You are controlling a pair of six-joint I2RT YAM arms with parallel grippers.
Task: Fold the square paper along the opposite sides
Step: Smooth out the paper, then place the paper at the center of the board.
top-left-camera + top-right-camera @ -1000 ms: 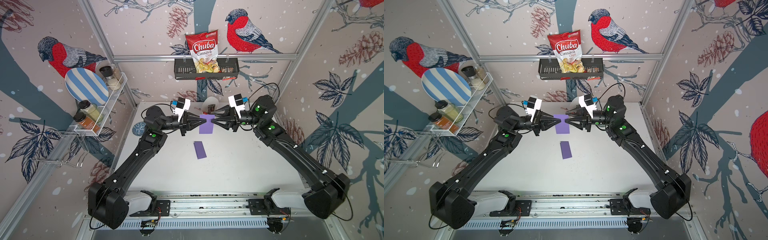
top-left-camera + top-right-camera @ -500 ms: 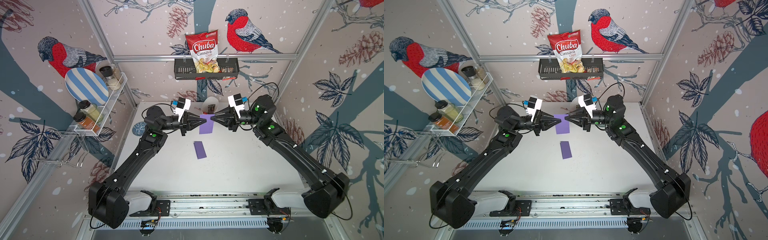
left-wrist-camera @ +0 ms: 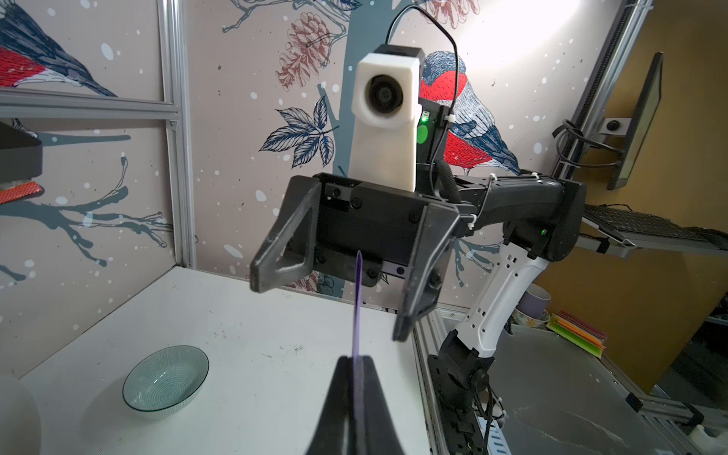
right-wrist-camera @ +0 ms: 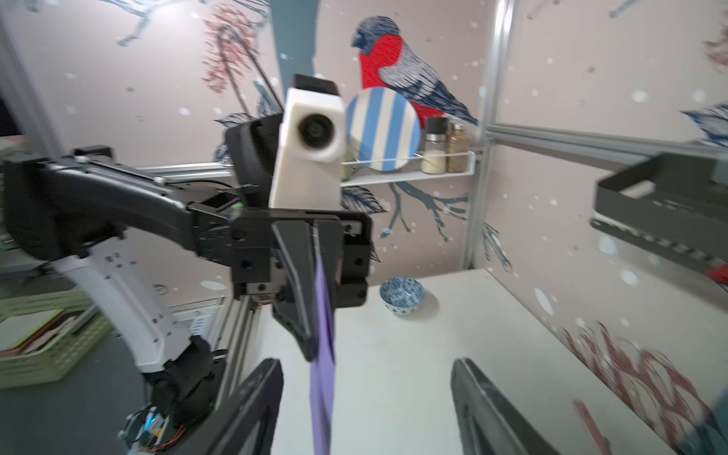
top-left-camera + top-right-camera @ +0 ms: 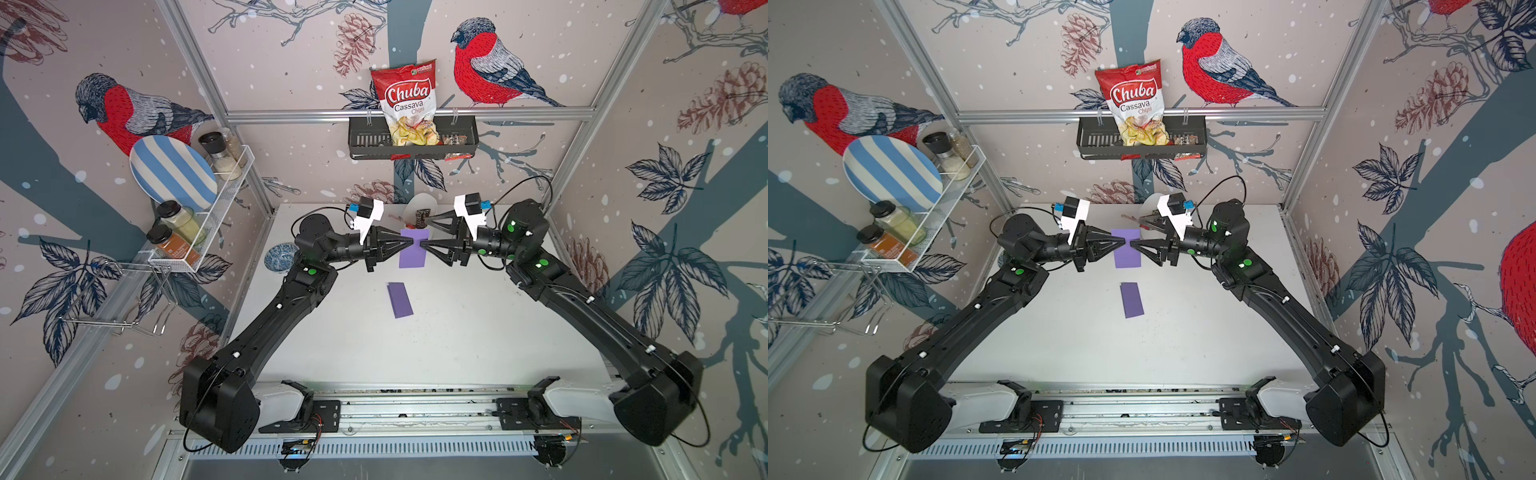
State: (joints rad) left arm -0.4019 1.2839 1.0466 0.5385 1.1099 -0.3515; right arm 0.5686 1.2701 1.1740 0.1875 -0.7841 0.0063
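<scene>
Purple paper [image 5: 412,255] hangs above the back of the counter [image 5: 478,332] in both top views, one edge clamped in the left fingers [image 5: 395,246]; a chips bag [image 5: 405,99] stands in the wall basket [image 5: 365,141]. From the left wrist, the right fingers [image 3: 423,268] stand released, spread either side of its free edge, with a glass bowl [image 3: 165,378] on open counter. The right wrist shows a blue bowl [image 4: 402,295] near the counter's edge.

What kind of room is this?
Probably a robot test booth dressed like a kitchen: black robot arms on a metal rail, a white wire rack with spice jars and a blue-striped plate, and a red chips bag.
</scene>
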